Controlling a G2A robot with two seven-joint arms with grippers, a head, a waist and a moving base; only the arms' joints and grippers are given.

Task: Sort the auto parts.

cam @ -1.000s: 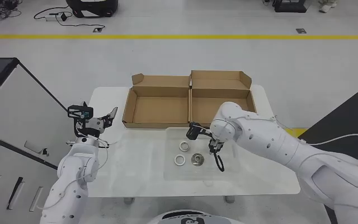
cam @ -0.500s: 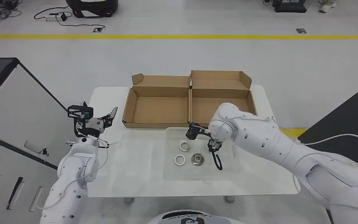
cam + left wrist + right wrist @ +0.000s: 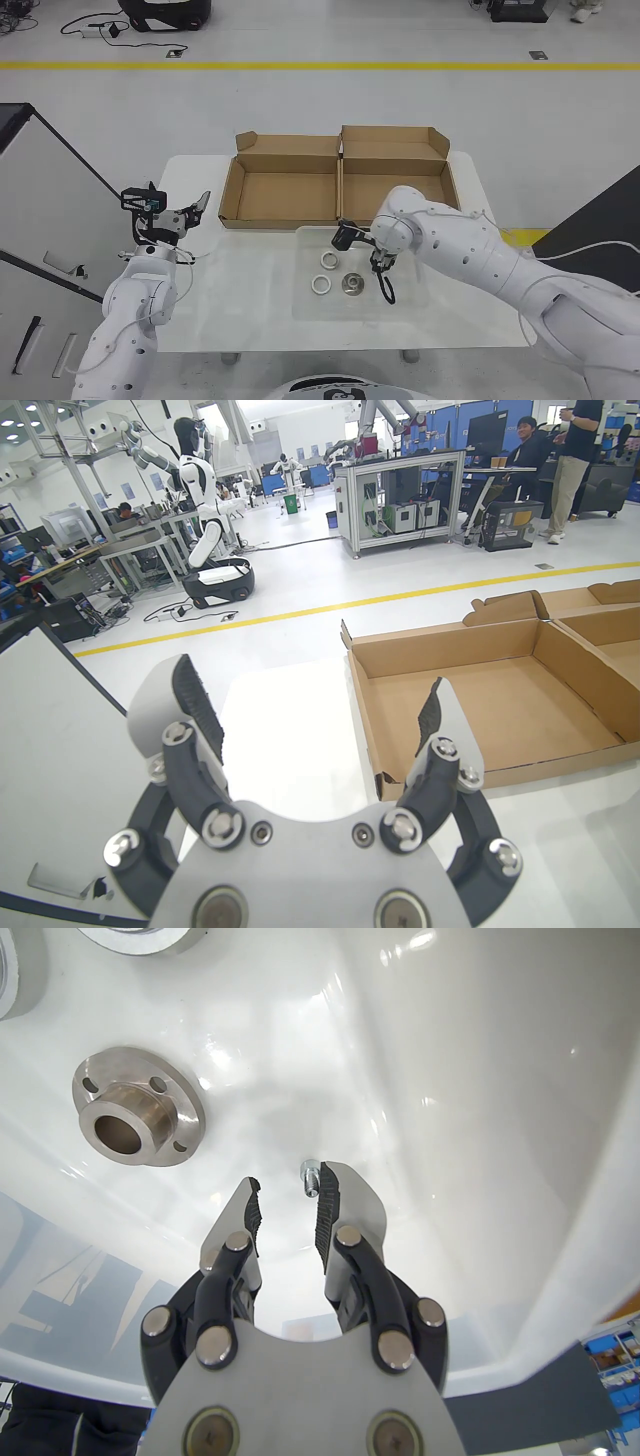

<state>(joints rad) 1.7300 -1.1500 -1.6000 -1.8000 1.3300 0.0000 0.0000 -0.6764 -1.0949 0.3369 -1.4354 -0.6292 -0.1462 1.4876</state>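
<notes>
A shallow white tray at the table's middle holds two pale rings and a metal flange with a bronze bore. A small silver bolt lies on the tray floor. My right gripper hovers low over it, open by a narrow gap, and the bolt sits just inside one fingertip. In the top view that gripper is right of the flange. My left gripper is raised at the table's left edge, open and holding nothing.
Two open cardboard boxes stand side by side behind the tray, both bare inside; the left one lies just ahead of my left gripper. A white panel borders the table's left side.
My right arm has eased slightly leftward over the tray. The left arm and the parts have stayed put.
</notes>
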